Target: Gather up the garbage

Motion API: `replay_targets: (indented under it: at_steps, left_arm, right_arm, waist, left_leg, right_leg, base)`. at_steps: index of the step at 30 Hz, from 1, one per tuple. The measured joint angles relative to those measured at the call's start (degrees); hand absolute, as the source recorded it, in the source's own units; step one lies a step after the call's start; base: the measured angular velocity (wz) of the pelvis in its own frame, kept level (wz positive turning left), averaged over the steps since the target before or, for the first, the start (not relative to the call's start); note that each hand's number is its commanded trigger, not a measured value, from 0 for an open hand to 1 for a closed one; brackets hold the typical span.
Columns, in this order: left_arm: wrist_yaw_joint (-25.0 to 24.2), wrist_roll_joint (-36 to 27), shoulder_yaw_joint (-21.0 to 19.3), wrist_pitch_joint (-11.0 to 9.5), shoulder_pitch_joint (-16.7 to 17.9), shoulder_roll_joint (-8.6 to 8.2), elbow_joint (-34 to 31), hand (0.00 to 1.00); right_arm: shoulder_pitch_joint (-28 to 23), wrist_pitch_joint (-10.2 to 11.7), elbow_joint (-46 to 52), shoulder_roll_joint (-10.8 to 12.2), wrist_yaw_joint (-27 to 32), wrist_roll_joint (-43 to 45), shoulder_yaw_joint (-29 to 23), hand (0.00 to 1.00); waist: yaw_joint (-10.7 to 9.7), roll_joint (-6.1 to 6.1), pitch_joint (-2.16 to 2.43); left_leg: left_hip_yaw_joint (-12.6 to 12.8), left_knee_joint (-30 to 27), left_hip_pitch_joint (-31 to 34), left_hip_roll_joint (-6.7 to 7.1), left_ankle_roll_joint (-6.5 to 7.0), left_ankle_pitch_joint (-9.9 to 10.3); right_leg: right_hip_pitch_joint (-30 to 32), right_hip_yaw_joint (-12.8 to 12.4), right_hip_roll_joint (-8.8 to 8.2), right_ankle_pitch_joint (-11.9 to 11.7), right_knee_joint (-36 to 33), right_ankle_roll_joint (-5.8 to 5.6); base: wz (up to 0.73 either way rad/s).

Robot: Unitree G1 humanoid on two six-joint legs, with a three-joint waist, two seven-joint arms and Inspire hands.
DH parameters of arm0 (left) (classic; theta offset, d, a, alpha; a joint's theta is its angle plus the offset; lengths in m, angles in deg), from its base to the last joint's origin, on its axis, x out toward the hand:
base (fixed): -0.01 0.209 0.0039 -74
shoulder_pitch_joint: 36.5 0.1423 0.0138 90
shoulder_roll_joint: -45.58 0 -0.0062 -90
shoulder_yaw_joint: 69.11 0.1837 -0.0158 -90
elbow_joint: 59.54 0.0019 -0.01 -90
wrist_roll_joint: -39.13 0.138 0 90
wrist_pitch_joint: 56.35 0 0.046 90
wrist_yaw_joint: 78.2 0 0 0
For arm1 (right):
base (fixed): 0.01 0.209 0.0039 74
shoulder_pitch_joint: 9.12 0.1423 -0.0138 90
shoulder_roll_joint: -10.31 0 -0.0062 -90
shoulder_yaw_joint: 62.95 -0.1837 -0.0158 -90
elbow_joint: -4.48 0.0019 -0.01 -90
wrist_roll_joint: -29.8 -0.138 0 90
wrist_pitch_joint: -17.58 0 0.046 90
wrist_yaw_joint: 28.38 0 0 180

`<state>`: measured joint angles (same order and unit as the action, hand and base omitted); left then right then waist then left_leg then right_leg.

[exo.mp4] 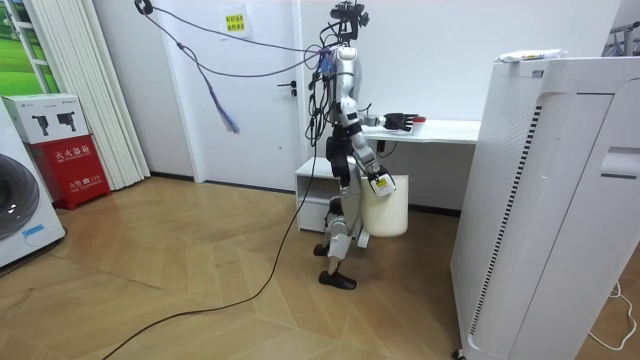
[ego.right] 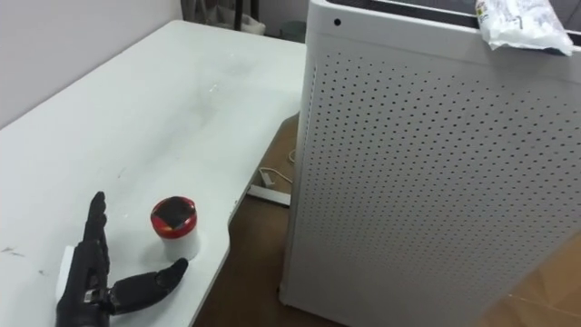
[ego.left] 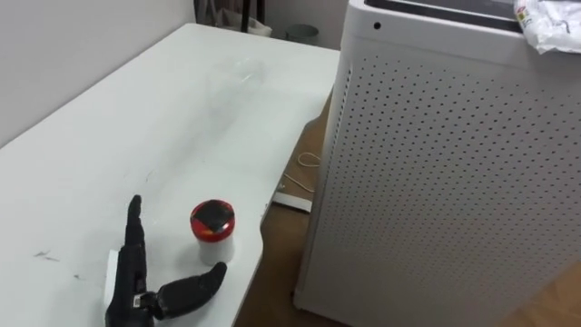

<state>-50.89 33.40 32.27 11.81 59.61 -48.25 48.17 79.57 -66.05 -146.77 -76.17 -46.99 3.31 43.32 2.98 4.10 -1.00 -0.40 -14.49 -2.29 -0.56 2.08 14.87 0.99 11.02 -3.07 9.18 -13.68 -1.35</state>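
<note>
A small white cup with a red lid (ego.left: 212, 232) stands near the front edge of the white table (ego.left: 136, 127). My left hand (ego.left: 134, 272) lies on the table just beside it, open, with straight fingers pointing away and the thumb spread out below the cup, not touching it. A crumpled white wrapper (ego.left: 549, 23) lies on top of the tall white perforated appliance (ego.left: 454, 182) to the right. In the room view I stand at the table's end, and my right hand (exo.mp4: 377, 182) hangs low beside my body.
My right hand holds a white bin (exo.mp4: 386, 205) by its rim, by my legs. The appliance stands close to the table's right edge, leaving a narrow strip of wooden floor (ego.left: 272, 291) with a power strip and cord (ego.left: 295, 195) on it.
</note>
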Motion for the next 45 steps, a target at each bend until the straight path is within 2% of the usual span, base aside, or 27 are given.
replay_targets:
  at_steps: [4, 10, 17, 28, 29, 30, 31, 36, 45]
  left_arm:
    - [0.0, -1.6, 0.0, 0.0, -0.3, -0.09, 0.0, 0.0]
    - [0.0, -3.7, 0.2, 0.7, -1.7, -0.72, 0.2, 0.0]
    - [0.2, -3.7, 0.8, 1.0, -2.0, -0.9, 0.2, 0.0]
    - [-1.1, -3.8, 3.0, 4.2, -7.5, -2.45, 2.1, 0.0]
    - [-1.5, -3.8, 3.1, 4.3, -7.8, -2.58, 2.3, 0.11]
    - [-1.7, -3.8, 3.1, 4.3, -7.8, -2.65, 2.3, 0.79]
    - [-1.9, -3.8, 3.1, 4.5, -7.8, -2.66, 2.3, 1.0]
    - [-2.0, -3.8, 3.1, 5.4, -7.9, -2.63, 2.6, 1.0]
    - [-1.7, -3.8, 3.0, 5.4, -8.2, -2.64, 3.7, 1.0]
  right_arm:
    - [0.0, 0.0, 0.1, 0.0, 0.5, 0.2, 0.0, 1.0]
    - [-0.5, 0.0, 0.2, 0.1, 0.6, 0.4, 0.1, 1.0]
    - [-0.7, -0.1, 0.2, 0.2, 1.3, -0.1, 0.2, 1.0]
    - [-0.9, -0.3, 0.1, 1.3, 1.4, -0.2, 1.7, 1.0]
    - [-0.9, -0.3, 0.1, 1.4, 1.4, -0.2, 1.7, 1.0]
    - [-0.9, -0.4, 0.1, 1.6, 1.4, -0.2, 1.7, 1.0]
    - [-0.9, -0.7, 0.1, 1.7, 1.4, -0.2, 1.7, 1.0]
    - [-1.0, -1.1, 0.3, 1.7, 1.4, -0.2, 1.8, 1.0]
    - [-1.1, -1.1, 1.3, 1.7, 1.6, -0.2, 1.9, 1.0]
  waist:
    - [-0.3, 0.03, -0.07]
    - [-2.3, -0.5, -0.33]
    - [-3.1, -0.81, 0.05]
    - [-4.3, -0.92, 0.19]
    - [-4.3, -0.95, 0.18]
    - [-4.4, -1.02, 0.19]
    - [-4.5, -1.08, 0.16]
    - [-4.6, -1.25, 0.09]
    - [-4.6, -1.35, 0.02]
  left_leg:
    - [0.0, -0.1, 0.0, 0.07, 0.0, 0.0]
    - [0.0, 0.1, 0.3, 0.06, 0.0, 0.0]
    - [1.0, 0.6, 0.2, 0.02, -0.04, 0.0]
    - [1.5, 0.6, -0.3, -0.07, -0.09, -0.1]
    - [1.6, 0.6, -0.3, -0.1, -0.1, -0.1]
    - [1.7, 0.6, -0.3, -0.11, -0.1, -0.1]
    - [1.7, 0.6, -0.3, -0.1, -0.1, -0.1]
    - [1.8, 0.6, -0.4, -0.1, -0.1, -0.1]
    - [2.2, 0.7, -0.5, -0.12, -0.1, -0.1]
  right_leg:
    - [0.0, 0.1, -0.07, -0.1, 0.0, 0.06]
    - [0.1, -0.2, 0.01, -0.1, -0.4, 0.06]
    - [1.1, -1.2, 0.17, -0.1, -0.9, 0.06]
    - [0.9, -1.6, 0.24, -0.1, -0.9, 0.1]
    - [0.9, -1.6, 0.23, -0.1, -0.9, 0.14]
    - [0.9, -1.6, 0.23, -0.1, -0.9, 0.15]
    - [1.0, -1.6, 0.23, -0.1, -0.9, 0.15]
    - [1.1, -1.6, 0.23, -0.1, -0.9, 0.16]
    - [1.2, -1.8, 0.24, -0.1, -1.0, 0.15]
  base:
    - [0.0]
    - [0.0]
    - [-0.08]
    - [-0.01]
    - [-0.04]
    - [-0.03]
    - [0.0]
    - [0.0]
    - [0.0]
